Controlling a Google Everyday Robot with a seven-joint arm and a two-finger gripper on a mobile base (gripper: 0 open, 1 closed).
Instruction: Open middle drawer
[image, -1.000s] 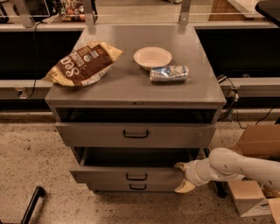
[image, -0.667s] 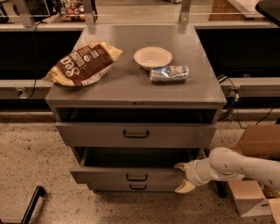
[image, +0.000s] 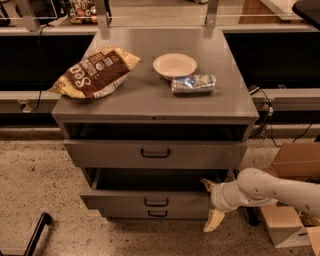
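Dim, warm light falls from above, laying a soft sheen on the cabinet top (image: 150, 100) and deep shadow in the open drawer gaps. The pale gripper (image: 210, 202), fingers spread at the middle drawer's (image: 115, 200) right end, catches the light brightly.

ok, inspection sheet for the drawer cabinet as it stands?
Surface: grey cabinet top, carrying three items.
Job's things: middle drawer part-way out; top drawer above it also out.
Clutter: chip bag, white bowl, silver-blue can lying on its side.
Grippers: end effector open at the middle drawer's right end, one finger above the front, one below.
Cables: black cables behind the cabinet's right side.
Surroundings: cardboard boxes on the right, speckled floor.
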